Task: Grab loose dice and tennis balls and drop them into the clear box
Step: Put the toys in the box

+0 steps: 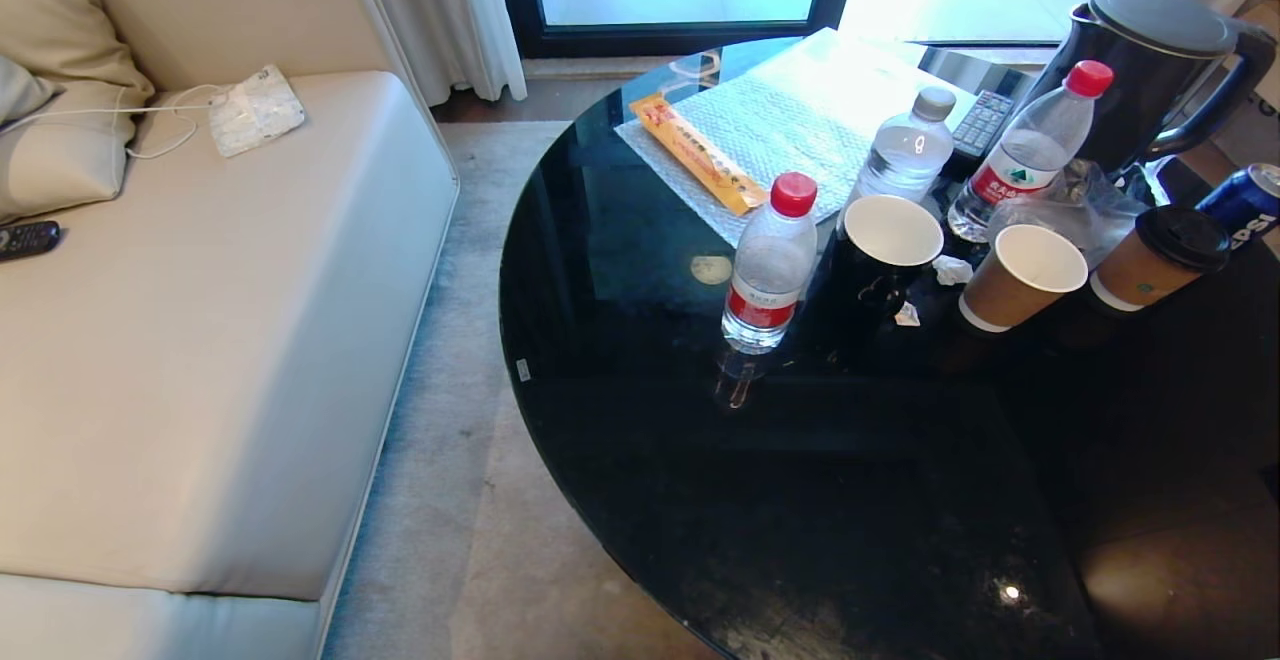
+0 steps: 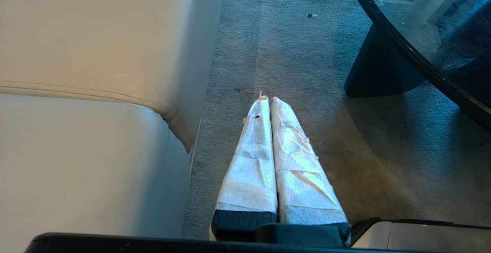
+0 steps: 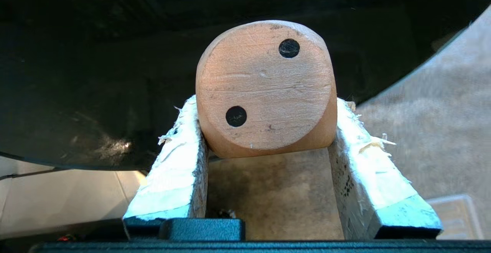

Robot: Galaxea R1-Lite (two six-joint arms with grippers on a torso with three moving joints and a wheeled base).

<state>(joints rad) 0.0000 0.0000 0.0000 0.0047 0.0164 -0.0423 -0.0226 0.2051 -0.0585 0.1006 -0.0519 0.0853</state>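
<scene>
Beside the cream sofa point(image 2: 76, 92), over the grey carpet point(image 2: 291, 53), the left gripper point(image 2: 267, 100) is seen with its taped fingers pressed together and nothing between them. On the round black table point(image 1: 800, 500) in the head view, water bottles point(image 1: 770, 265), paper cups point(image 1: 1020, 275) and a kettle point(image 1: 1150, 60) are noted; neither arm is visible there. At the right, the right gripper point(image 3: 268, 122) is found half spread and clamped on the beige die point(image 3: 264, 88), two pips facing the camera, held above the table's edge. The clear box is not seen with certainty.
</scene>
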